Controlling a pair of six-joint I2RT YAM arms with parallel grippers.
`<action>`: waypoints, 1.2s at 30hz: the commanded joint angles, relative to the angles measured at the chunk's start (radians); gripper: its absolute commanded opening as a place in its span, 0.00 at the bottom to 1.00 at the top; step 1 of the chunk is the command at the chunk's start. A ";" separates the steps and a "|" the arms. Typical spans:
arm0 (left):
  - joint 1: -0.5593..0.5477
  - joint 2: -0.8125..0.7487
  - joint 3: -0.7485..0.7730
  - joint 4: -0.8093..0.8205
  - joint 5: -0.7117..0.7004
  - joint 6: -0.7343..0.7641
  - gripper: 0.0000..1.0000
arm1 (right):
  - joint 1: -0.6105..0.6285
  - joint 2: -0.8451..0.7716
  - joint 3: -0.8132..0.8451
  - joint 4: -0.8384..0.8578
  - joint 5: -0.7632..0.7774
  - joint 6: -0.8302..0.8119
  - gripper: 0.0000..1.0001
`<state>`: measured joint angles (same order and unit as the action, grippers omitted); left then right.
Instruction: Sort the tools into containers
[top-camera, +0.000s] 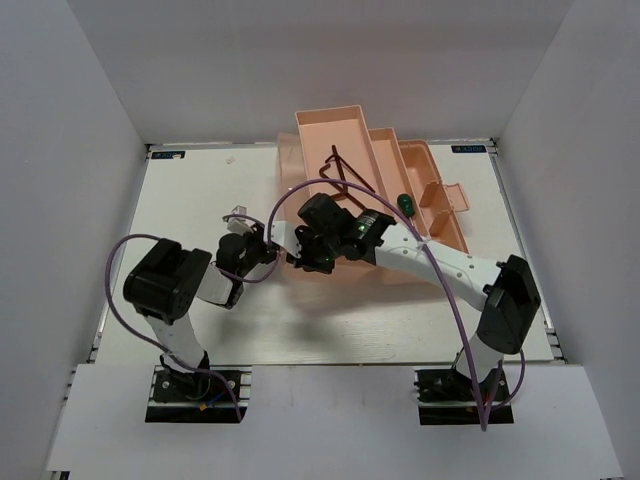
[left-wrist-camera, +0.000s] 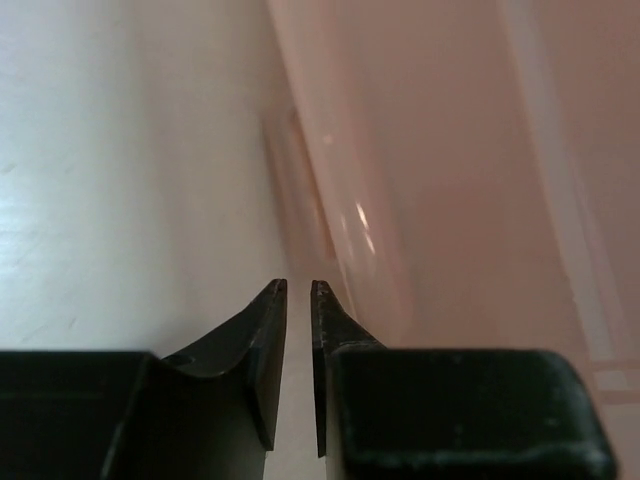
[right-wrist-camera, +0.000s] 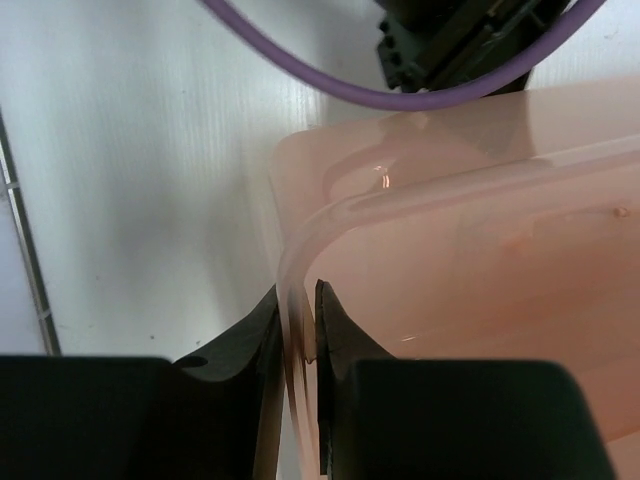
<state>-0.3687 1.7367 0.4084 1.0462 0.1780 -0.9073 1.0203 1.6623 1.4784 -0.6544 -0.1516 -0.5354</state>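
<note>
**Inspector:** Toolbox (top-camera: 322, 128): where is it sitting, and how is it lying?

**Assistant:** It is sitting at the far middle of the table (top-camera: 200, 190). Its trays are fanning out in steps, so the compartments are lying open for loading.

**Inspector:** What is the right gripper doing?

**Assistant:** The right gripper (right-wrist-camera: 297, 292) is reaching across to the toolbox's near left corner. It is pinching a tray rim between its jaws, with the wall running straight through the gap. I am judging this as bracing or shifting the box, not picking up a tool.

**Inspector:** And the left gripper?

**Assistant:** The left gripper (left-wrist-camera: 297, 288) is hovering low over the table, just outside that same wall. Its jaws are standing at a narrow slit and nothing is showing between them. I am reading it as moving beside the box while the other arm is holding it. I cannot tell what it is aiming for.

**Inspector:** Where are the tools lying?

**Assistant:** A dark hex key (top-camera: 340, 168) is lying in the far left tray. A green screwdriver (top-camera: 405, 204) is lying in a tray right of centre. The arms are hiding the near trays, so I am not counting any others.

**Inspector:** What is the risk?

**Assistant:** I am flagging the rim grip. A hard pull may tilt the stepped trays and send the sorted tools sliding.
</note>
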 joint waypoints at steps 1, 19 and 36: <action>0.020 0.101 0.053 0.323 0.184 -0.062 0.27 | 0.008 -0.119 0.045 0.061 -0.074 0.063 0.00; 0.039 0.146 0.164 0.509 0.276 -0.189 0.28 | 0.001 -0.073 0.147 0.091 -0.111 0.198 0.00; 0.067 0.208 0.202 0.551 0.316 -0.257 0.28 | -0.045 -0.073 0.031 0.124 -0.304 0.146 0.00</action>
<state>-0.2901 1.9564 0.5655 1.2976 0.4572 -1.1408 0.9726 1.6665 1.5684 -0.6415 -0.3126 -0.3843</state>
